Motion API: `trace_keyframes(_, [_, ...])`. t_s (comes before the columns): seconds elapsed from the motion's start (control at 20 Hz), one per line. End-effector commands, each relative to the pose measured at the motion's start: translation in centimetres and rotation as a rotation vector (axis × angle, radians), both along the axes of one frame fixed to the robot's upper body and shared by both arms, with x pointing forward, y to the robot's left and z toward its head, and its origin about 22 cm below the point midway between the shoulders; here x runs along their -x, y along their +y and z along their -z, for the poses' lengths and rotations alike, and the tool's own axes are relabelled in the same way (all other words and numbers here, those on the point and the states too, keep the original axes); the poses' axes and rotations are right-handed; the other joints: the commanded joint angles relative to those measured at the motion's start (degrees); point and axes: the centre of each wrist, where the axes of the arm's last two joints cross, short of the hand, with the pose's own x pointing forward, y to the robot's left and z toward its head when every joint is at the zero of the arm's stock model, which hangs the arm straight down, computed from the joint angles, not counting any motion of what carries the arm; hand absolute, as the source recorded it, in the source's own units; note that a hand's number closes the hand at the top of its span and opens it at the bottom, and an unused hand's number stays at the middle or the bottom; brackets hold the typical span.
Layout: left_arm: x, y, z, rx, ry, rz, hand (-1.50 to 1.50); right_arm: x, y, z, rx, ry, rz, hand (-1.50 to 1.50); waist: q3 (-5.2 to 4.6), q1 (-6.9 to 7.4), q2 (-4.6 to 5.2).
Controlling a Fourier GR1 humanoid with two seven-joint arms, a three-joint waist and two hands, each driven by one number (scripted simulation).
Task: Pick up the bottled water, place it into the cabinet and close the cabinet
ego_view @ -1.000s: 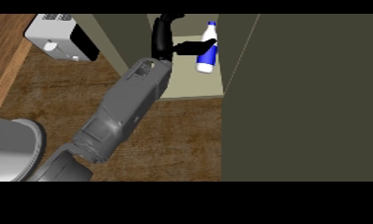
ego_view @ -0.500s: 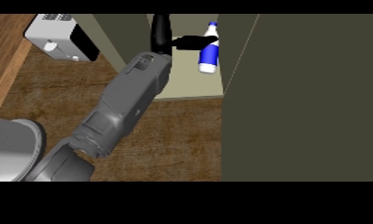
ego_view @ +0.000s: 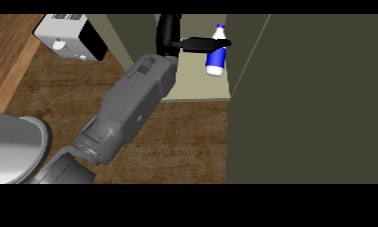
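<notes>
Vs half a sec ago not much has changed: the arm sits a touch further right and up, and the bottled water point(ego_view: 215, 56) has stayed in the same place in the cabinet. Same tilt on the bottle, same white box at upper left, cabinet door in the same spot.

Containers: the cabinet point(ego_view: 199, 88) is open, pale shelf floor showing, w/ its dark door point(ego_view: 303, 96) swung out and filling most of the right side of the head view. Only thing inside the cabinet opening is the bottle: blue label, blue cap, white neck and white base, lying tilted w/ the cap toward the back and the base toward the front. Can't tell if it's touching the shelf floor or hanging just above it. It's right beside the door's inner edge.

Hand/arm: only one hand shows, the left hand point(ego_view: 193, 45), black, coming off a grey forearm that runs diagonally from the lower left up into the cabinet. The hand points into the cabinet, only the thumb points right, across the opening. A dark finger or thumb lies over the bottle's neck area, but can't tell if the bottle is held.

Other stuff: white appliance point(ego_view: 70, 38) on the wood counter point(ego_view: 177, 131) at upper left, well apart from the cabinet. Grey rounded shape at the lower left edge.
</notes>
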Motion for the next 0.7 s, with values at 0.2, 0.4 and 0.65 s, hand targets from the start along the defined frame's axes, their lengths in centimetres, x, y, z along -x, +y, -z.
trace_keyframes(0.2, [3.4, -0.6, 1.9, 0.072, 0.025, 0.1, -1.5, 0.4, 2.0, -3.3, -0.021, -0.048, -0.015, -1.5, -0.01, 1.98, -0.77])
trace_keyframes(0.4, [5.4, -1.6, 1.6, 0.086, 0.033, 0.151, -1.5, 0.7, 2.0, -3.2, -0.019, -0.016, -0.036, -1.5, 0.01, 1.7, -0.63])
trace_keyframes(0.65, [8.9, 0.8, 2.7, 0.139, 0.022, 0.174, -1.5, 1.1, 2.3, -2.9, -0.026, -0.025, -0.015, -1.5, 0.01, 2.18, -0.82])
